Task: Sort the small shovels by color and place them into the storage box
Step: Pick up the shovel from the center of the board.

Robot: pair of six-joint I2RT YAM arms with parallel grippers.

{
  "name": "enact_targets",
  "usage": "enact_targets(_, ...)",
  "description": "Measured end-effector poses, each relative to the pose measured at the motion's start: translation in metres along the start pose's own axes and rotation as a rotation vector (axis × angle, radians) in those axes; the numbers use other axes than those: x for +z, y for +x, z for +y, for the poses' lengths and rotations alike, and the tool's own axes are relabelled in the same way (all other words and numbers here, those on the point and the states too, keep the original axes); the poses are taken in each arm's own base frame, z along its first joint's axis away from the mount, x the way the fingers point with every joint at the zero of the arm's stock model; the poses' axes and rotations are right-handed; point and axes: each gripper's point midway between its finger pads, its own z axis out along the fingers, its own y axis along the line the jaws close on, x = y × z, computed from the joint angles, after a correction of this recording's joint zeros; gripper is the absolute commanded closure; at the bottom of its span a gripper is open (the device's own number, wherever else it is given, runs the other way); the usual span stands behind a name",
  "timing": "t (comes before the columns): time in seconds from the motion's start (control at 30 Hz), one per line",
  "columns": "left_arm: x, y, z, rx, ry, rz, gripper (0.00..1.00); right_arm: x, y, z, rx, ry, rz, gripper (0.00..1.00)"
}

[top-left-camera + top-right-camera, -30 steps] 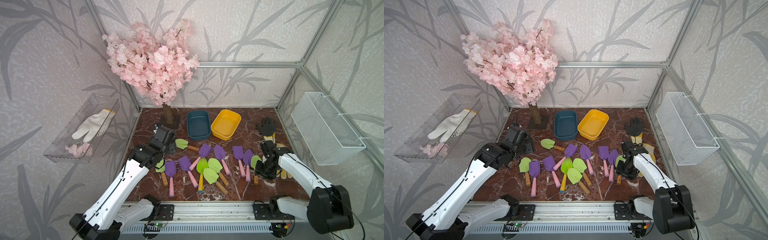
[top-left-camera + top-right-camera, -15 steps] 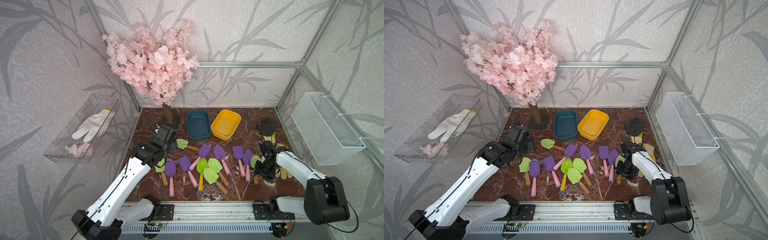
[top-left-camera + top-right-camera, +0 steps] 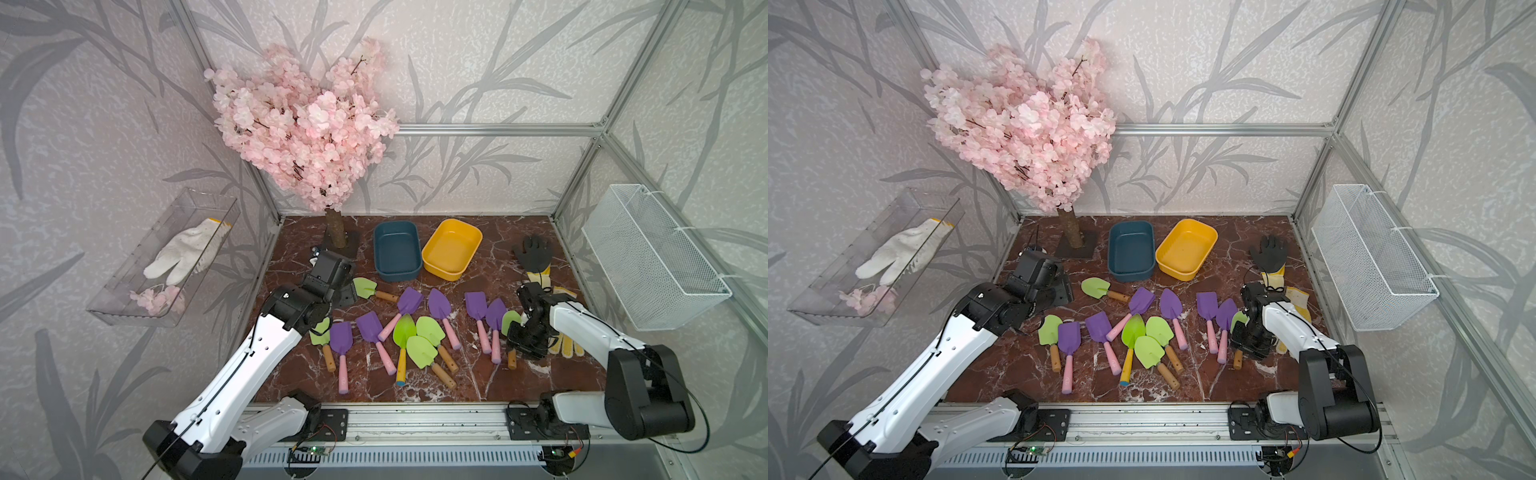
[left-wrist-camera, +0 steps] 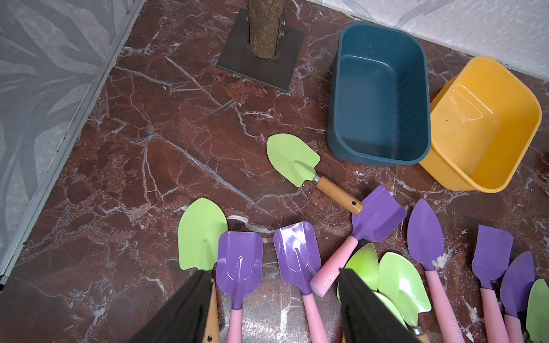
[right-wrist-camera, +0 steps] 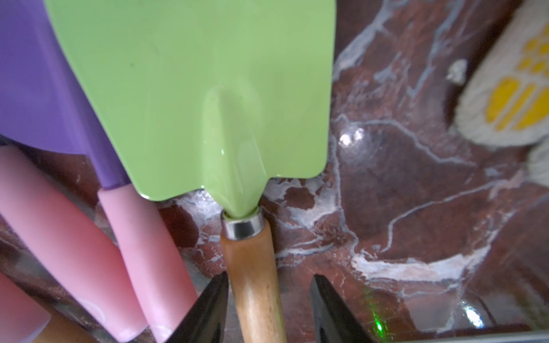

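Several small shovels lie on the marble floor, purple with pink handles (image 3: 369,328) and lime green with wooden handles (image 3: 365,287). The blue storage box (image 3: 397,272) and the yellow storage box (image 3: 449,270) stand empty at the back. My left gripper (image 4: 272,271) hangs open above two purple shovels (image 4: 239,264), with one fingertip (image 4: 199,285) over a green shovel's handle. My right gripper (image 5: 269,277) is low on the floor. Its jaws are open and straddle the wooden handle (image 5: 252,267) of the rightmost green shovel (image 3: 510,322). One jaw touches the handle and a gap remains at the other.
A pink blossom tree (image 3: 307,124) on a square base stands at the back left. A black glove (image 3: 534,251) and a white-yellow glove (image 3: 567,345) lie by my right arm. A wire basket (image 3: 652,257) and a clear shelf (image 3: 124,291) hang on the side walls.
My left wrist has shifted slightly toward the shovels and its jaws have spread a little. My right gripper stays at the green shovel's handle.
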Motion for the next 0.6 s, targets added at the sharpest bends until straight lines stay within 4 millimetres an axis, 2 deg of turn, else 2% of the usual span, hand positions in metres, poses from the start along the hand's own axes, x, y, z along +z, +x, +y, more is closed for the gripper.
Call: enact_targets(0.6,0.0027,0.0039,0.0005,0.005,-0.004,0.009,0.29,0.0099,0.0006,-0.0018,-0.005,0.004,0.008,0.57)
